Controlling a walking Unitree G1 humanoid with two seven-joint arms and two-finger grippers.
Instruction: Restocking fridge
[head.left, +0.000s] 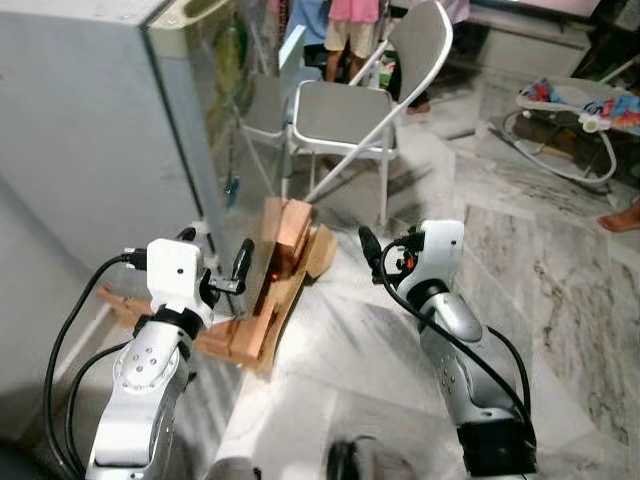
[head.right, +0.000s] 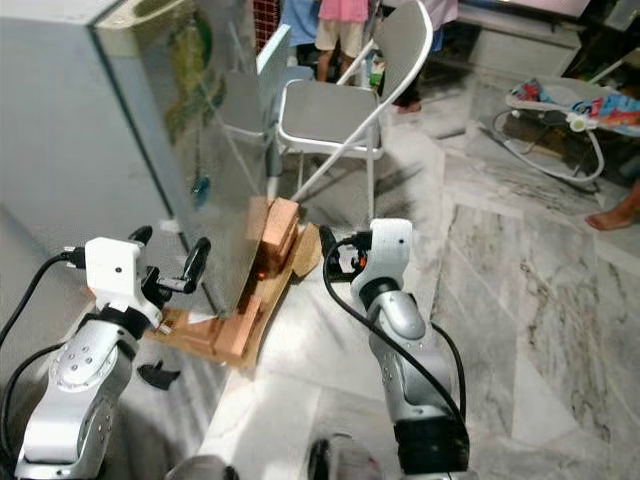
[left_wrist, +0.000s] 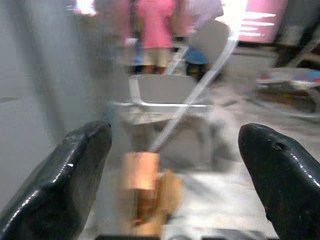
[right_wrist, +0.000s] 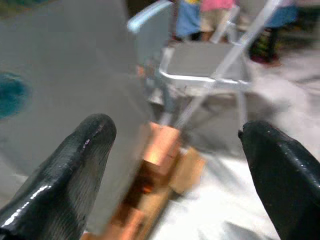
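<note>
Both grippers are empty and raised in front of the robot, facing a grey fridge (head.left: 90, 130) on its left. Left gripper (head.left: 215, 270) sits close to the fridge's front corner, fingers spread wide apart. Right gripper (head.left: 385, 255) hangs over the marble floor (head.left: 560, 290), also spread, nothing between the fingers. Fridge door looks closed; from this angle I can't make out a handle. Fridge stands on wooden blocks (head.left: 285, 270) stacked at its base. No food or bottles to restock can be seen near the robot.

Folding chair (head.left: 365, 105) stands just behind the fridge corner, people's legs (head.left: 350, 30) beyond it, a baby bouncer (head.left: 575, 115) far right.

Step looks like the approach, ahead of opening the door; task barely begun. Next move likely calls for turning to face the door, finding its edge or handle with the left gripper, and keeping clear of the blocks and chair.
</note>
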